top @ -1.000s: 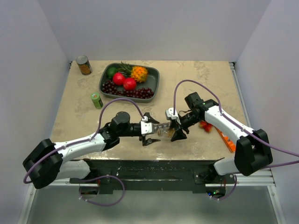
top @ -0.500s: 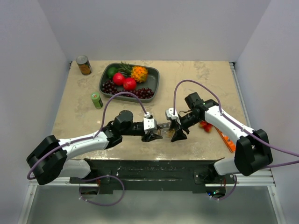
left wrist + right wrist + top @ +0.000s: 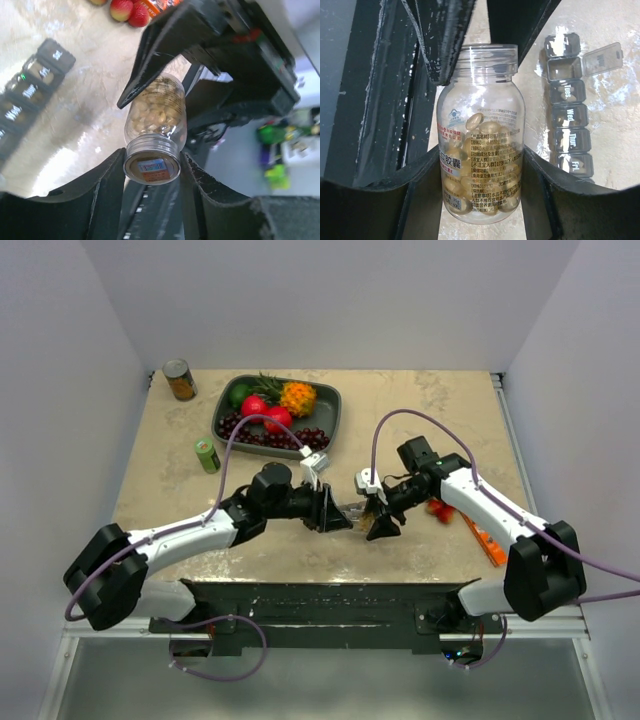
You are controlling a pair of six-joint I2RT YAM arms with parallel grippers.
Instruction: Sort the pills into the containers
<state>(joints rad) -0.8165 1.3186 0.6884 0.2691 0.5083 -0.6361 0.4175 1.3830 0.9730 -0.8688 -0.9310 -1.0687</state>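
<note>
A clear pill bottle (image 3: 480,150) of yellow softgels hangs between my two grippers above the table near its front edge; it also shows in the top view (image 3: 356,510). My right gripper (image 3: 480,155) is shut on the bottle's body. My left gripper (image 3: 151,160) is shut on the bottle's cap (image 3: 151,169), one finger on each side. The containers (image 3: 567,107), a grey strip of day-labelled compartments, lie on the table just below; the second compartment from the strip's far end has its lid (image 3: 603,58) flipped open. The strip also shows in the left wrist view (image 3: 30,95).
A dark grey fruit tray (image 3: 331,410) stands at the back centre, a tin can (image 3: 179,379) at the back left, and a small green bottle (image 3: 207,455) on the left. Small red-and-yellow apples and an orange packet (image 3: 485,542) lie by the right arm.
My left gripper has turned at the wrist and closed on the bottle's cap. The right gripper has held the bottle still.
</note>
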